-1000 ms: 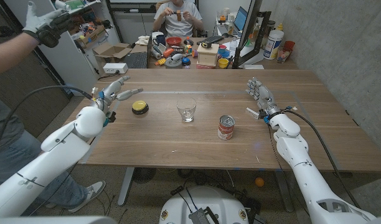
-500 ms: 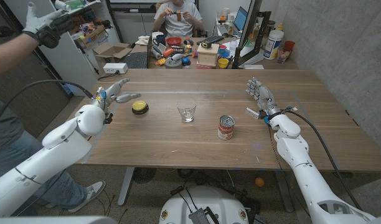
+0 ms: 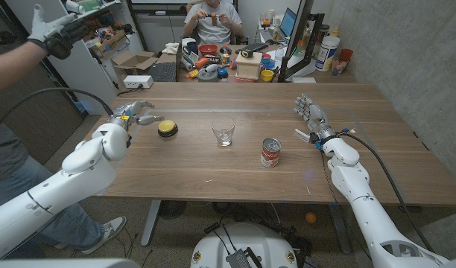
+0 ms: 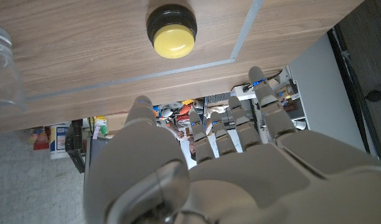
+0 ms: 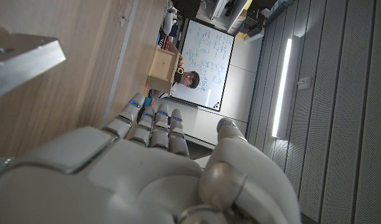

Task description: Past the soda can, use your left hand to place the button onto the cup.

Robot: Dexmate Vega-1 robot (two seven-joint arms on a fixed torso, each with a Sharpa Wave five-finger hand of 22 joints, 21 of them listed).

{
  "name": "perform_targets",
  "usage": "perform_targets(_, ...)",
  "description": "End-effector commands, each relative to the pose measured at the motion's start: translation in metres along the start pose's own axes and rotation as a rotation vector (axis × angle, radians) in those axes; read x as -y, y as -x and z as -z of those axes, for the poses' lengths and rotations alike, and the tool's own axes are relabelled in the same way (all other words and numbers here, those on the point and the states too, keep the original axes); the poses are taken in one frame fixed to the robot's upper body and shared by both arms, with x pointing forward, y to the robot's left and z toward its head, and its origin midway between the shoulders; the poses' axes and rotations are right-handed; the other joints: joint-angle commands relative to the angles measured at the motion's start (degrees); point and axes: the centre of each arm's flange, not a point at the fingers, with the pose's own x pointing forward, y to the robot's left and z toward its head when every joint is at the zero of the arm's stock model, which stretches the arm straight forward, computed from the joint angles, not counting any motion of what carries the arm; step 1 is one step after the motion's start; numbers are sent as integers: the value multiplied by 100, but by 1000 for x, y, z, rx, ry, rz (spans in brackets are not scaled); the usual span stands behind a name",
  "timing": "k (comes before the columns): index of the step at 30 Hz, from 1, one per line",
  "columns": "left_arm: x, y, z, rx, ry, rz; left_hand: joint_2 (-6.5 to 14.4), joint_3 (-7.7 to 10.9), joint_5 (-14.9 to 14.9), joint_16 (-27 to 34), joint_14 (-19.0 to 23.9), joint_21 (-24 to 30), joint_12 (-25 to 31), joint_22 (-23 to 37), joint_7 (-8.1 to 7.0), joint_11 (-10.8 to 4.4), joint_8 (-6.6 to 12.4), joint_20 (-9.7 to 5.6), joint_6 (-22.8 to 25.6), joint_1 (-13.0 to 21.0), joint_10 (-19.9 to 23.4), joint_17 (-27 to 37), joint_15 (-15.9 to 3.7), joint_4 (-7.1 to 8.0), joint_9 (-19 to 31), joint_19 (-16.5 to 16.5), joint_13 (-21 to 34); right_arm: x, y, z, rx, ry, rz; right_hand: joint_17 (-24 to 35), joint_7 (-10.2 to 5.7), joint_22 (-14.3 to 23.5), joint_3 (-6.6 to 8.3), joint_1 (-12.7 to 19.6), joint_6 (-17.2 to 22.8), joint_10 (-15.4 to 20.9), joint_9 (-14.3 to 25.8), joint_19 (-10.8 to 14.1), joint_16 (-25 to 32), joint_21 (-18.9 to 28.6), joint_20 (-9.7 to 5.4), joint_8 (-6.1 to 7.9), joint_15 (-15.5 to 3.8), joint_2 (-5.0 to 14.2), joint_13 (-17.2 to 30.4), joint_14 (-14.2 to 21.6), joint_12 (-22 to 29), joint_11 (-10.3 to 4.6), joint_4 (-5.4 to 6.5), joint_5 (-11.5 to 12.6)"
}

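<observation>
The button [image 3: 167, 128], black with a yellow top, sits on the surface beside the cup [image 3: 223, 132], on the side away from the soda can [image 3: 270, 152]. The left hand [image 3: 135, 113] hovers just beyond the button, fingers spread, holding nothing. A grasp closing off-centre could push the button toward the cup and tip the light glass. The right hand [image 3: 309, 112] waits open beyond the can. Its palm side is hidden.

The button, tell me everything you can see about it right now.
The button is a round, low puck with a yellow domed top set in a black base, plastic by the look of it. It sits upright on the wooden table, left of the glass cup. The left hand hovers close beside it with fingers spread, not touching it.
</observation>
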Motion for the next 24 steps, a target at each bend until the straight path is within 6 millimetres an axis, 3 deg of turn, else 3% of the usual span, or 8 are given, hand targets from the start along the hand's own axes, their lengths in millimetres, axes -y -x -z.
perform_targets(1,-21,-4,12,-168,-323,-138,-41,-36,-27,30,97,-3,41,7,40,-17,51,1,134,-17,130,12,-37,7,11,96,5,2,2,6,-18,3,-2,16,-43,11,-14,-30,24,35,16,1,-2,-25,33,-17,59,-4,10,18,22,-20,-2,26)
perform_targets(12,-24,-12,9,-135,-373,-161,-55,-74,-14,-74,2,-82,-114,0,57,29,-186,3,-322,-3,-98,18,-33,11,10,154,11,4,5,8,-21,3,3,12,-67,13,-18,-31,15,36,17,0,-6,-53,75,-23,68,-13,12,24,20,-20,-18,28)
perform_targets(19,-14,-20,5,-122,-415,-187,-64,-112,5,-132,6,-100,-227,3,148,84,-454,-8,-930,8,-263,26,-33,17,30,356,28,2,3,4,-13,12,-3,10,-66,13,-22,-31,18,29,17,3,-9,-66,82,-23,67,-20,12,22,17,-21,-27,28)
perform_targets(24,-2,-29,6,-123,-424,-179,-68,-123,9,-149,5,-92,-259,4,141,111,-495,-16,-1032,14,-321,27,-11,17,38,451,34,-1,2,2,-7,17,-11,9,-72,14,-27,-36,23,31,17,9,-9,-77,115,-22,70,-28,13,28,17,-21,-33,28)
